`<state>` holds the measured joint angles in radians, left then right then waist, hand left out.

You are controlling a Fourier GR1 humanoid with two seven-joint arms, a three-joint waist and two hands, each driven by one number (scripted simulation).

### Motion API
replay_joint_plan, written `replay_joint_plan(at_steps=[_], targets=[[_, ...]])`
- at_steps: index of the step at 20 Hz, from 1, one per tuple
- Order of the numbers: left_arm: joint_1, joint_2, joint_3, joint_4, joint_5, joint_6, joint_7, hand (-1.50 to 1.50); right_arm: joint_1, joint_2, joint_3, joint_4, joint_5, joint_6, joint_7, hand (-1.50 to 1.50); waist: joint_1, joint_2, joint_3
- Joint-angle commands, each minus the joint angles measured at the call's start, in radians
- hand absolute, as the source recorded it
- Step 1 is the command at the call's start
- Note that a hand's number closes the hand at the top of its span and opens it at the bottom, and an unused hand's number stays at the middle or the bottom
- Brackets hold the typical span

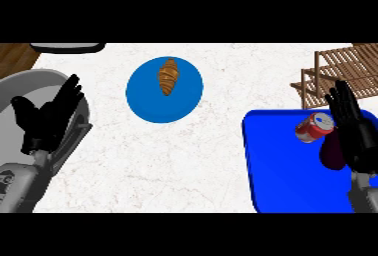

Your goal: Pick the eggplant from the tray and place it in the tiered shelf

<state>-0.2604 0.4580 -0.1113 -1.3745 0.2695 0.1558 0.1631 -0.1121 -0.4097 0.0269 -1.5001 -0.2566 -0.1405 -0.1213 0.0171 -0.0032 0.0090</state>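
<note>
Right robot hand (353, 125) (fingers straight, holding nothing) partly covers the eggplant (332, 150) on the tray (288, 165).

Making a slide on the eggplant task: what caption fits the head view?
Right robot hand over the eggplant on the blue tray, beside a can; shelf behind.

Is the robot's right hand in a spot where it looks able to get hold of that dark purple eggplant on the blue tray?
Probably yes. The right hand is open right beside the dark purple eggplant on the blue tray, partly overlapping it. The red soda can lies close by and might get nudged.
</note>
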Motion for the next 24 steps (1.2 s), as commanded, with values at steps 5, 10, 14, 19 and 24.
replay_joint_plan(at_steps=[5, 10, 14, 19, 24], targets=[[0.056, -0.091, -0.005, -0.193, -0.091, 0.173, -0.045, 0.00, -0.180, -0.084, -0.166, 0.246, -0.257, 0.286, 0.057, 1.50, 0.019, 0.004, -0.006], [0.128, -0.111, 0.013, -0.177, -0.056, 0.135, -0.117, 0.00, -0.174, -0.084, -0.356, 0.472, -0.398, 0.285, 0.066, -1.50, 0.014, 0.009, -0.005], [0.137, -0.119, 0.008, -0.221, -0.072, 0.148, -0.081, 0.00, -0.196, -0.222, -0.411, 0.582, -0.456, 0.574, 0.030, -1.50, -0.003, 0.005, -0.007], [0.174, -0.065, 0.028, -0.329, -0.069, 0.153, 0.001, 0.00, -0.164, -0.397, -0.313, 0.528, -0.331, 0.760, 0.073, -1.50, 0.004, 0.000, -0.007], [0.167, -0.117, 0.010, -0.260, -0.085, 0.162, -0.055, 0.00, -0.193, -0.530, -0.215, 0.415, -0.213, 0.845, 0.148, -1.50, -0.013, 0.001, -0.011]])
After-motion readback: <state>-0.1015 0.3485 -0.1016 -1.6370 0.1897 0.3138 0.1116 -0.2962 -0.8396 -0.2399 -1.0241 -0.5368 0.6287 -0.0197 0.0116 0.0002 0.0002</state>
